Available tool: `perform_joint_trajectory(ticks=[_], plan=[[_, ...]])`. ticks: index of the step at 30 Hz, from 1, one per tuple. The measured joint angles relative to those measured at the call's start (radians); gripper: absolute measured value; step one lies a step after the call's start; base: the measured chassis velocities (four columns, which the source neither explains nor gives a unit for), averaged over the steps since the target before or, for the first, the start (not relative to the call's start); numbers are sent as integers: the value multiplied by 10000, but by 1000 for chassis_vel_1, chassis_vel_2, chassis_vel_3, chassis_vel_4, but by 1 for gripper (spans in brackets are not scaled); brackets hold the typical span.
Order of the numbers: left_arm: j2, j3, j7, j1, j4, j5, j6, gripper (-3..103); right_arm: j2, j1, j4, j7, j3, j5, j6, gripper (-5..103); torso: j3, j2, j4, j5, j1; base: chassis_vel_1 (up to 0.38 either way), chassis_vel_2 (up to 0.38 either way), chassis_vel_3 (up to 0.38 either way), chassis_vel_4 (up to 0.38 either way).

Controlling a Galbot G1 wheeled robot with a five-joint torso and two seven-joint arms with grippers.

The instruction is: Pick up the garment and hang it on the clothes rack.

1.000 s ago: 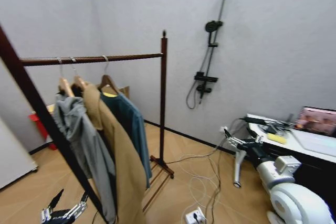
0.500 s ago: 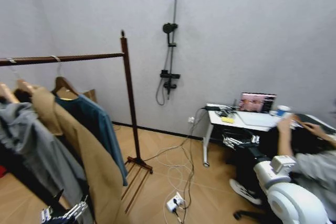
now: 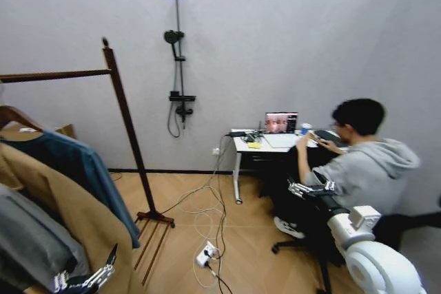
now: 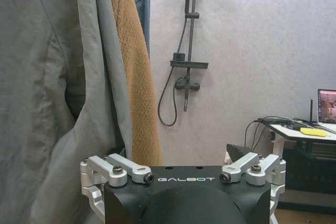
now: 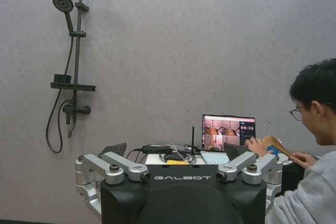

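The garment (image 3: 72,163), a dark teal top on a wooden hanger, hangs from the top bar of the clothes rack (image 3: 128,132) at the left of the head view. A strip of its teal cloth (image 4: 140,3) shows in the left wrist view behind a tan coat. My left gripper (image 3: 84,280) is low at the bottom left, close to the hanging clothes, open and holding nothing (image 4: 173,156). My right gripper (image 3: 310,188) is held out on the right, open and bare (image 5: 173,153), facing a desk.
A long tan coat (image 3: 76,215) and a grey hoodie (image 3: 31,242) hang in front of the teal top. A person sits at a white desk (image 3: 244,145) with a laptop on the right. Cables and a power strip (image 3: 204,256) lie on the wooden floor. A shower fitting (image 3: 176,53) hangs on the wall.
The camera has swung to the right, so the rack and clothes now sit far left and the desk with the seated person has come into the picture. Both grippers stay as they were.
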Motion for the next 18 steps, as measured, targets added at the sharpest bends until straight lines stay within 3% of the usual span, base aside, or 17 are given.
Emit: perform_joint_trajectory(ticks=[18], plan=[[0,0,-1,0,0,0,0,100,133,13,40,-44,-59,-102,93,100,-1,2,4,1,-5,178,-201,-203,174]])
